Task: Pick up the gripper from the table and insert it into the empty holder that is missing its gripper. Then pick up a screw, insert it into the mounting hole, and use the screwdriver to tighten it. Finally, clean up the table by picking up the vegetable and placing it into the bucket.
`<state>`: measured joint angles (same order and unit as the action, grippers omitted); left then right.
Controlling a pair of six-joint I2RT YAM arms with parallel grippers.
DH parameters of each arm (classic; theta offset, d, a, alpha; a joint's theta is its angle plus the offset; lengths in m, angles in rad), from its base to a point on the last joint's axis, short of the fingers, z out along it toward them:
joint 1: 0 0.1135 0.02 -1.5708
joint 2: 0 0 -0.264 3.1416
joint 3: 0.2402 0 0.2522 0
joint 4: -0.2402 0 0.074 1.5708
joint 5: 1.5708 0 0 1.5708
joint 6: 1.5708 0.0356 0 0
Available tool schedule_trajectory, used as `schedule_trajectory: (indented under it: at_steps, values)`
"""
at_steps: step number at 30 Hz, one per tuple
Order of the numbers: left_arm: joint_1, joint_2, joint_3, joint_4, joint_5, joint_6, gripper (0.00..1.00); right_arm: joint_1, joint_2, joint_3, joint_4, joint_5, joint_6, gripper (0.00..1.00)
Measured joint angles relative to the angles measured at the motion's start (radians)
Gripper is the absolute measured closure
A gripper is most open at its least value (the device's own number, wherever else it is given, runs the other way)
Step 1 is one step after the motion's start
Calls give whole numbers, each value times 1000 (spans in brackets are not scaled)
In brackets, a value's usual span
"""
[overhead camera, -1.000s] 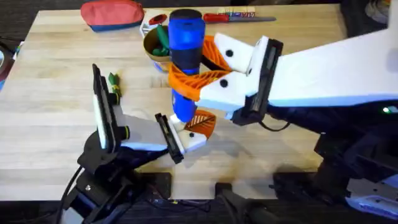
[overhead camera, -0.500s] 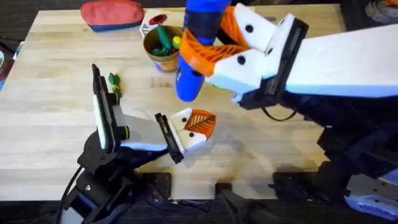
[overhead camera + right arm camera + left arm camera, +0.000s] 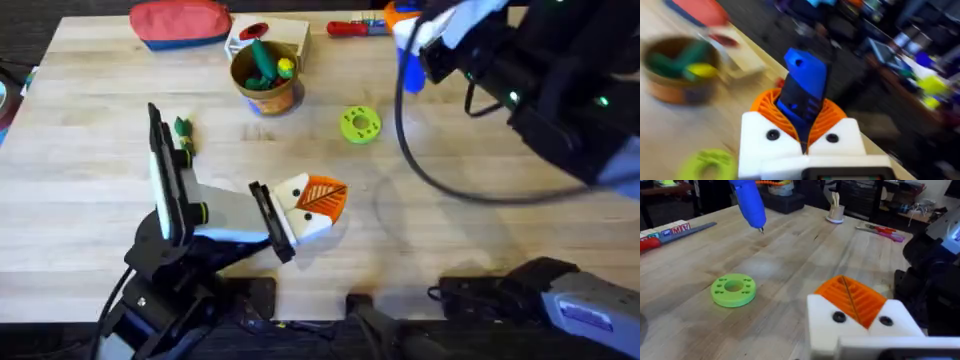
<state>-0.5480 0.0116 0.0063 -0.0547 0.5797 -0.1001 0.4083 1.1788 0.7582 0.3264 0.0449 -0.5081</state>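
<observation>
Between right pincer (image 3: 802,132) pads — screwdriver (image 3: 802,97).

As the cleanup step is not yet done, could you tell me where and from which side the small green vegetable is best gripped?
Probably across the slim middle of the vegetable, straight down from above: it lies flat on the table, and the left arm's black link stands close beside it, which crowds a sideways approach.
</observation>
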Motion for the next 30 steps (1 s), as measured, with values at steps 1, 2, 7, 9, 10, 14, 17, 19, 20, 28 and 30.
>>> schedule_trajectory:
  at_steps: [1,2,7,9,10,14,17,19,20,28,30]
  values:
    - [0,0,0,0,0,0,986,-30,35,9,0,14,-46,995]
    - [0,0,0,0,0,0,986,-58,72,15,1,24,-98,995]
    - [0,0,0,0,0,0,986,-141,278,17,-1,88,-379,995]
    - [0,0,0,0,0,0,986,-156,361,17,-1,117,-475,995]
    - [0,0,0,0,0,0,986,-162,399,17,-1,124,-516,995]
    - [0,0,0,0,0,0,986,-167,524,17,48,156,-640,995]
    - [0,0,0,0,0,0,986,-166,575,21,72,165,-686,995]
    - [0,0,0,0,0,0,986,-164,596,27,76,167,-707,995]
    - [0,0,0,0,0,0,986,-164,599,29,77,169,-710,993]
    - [0,0,0,0,0,0,986,-161,588,58,55,149,-654,105]
    - [0,0,0,0,0,0,958,-165,582,70,48,157,-616,18]
